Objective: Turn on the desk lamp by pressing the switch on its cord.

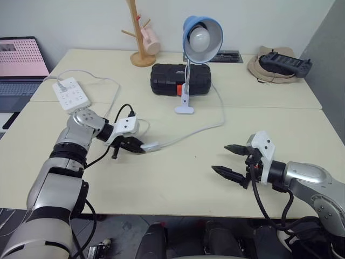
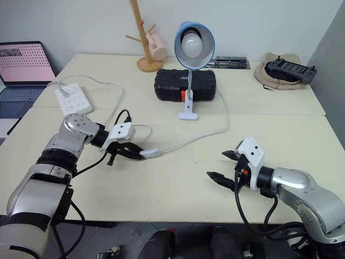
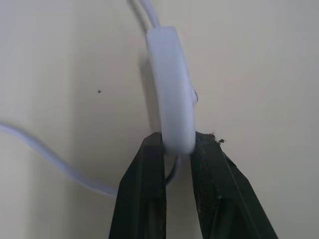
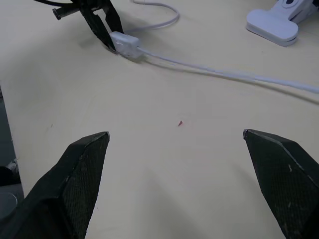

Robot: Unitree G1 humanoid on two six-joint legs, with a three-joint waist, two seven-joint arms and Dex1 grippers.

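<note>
Cream tabletop (image 1: 178, 178) fills my view. My left gripper (image 1: 136, 146) is pinching one end of the small white inline switch (image 1: 150, 145), which lies on the thin white cord (image 1: 207, 128) running to the unlit blue-shaded desk lamp (image 1: 202, 33). My right gripper (image 1: 229, 159) hovers spread wide, well apart from the switch.

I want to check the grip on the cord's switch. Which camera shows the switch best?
The left wrist view: the switch is seen close up, one end pinched between the left pincer's two black fingers. Both eye views show it small on the table by that pincer; the right wrist view shows it far off.
</note>
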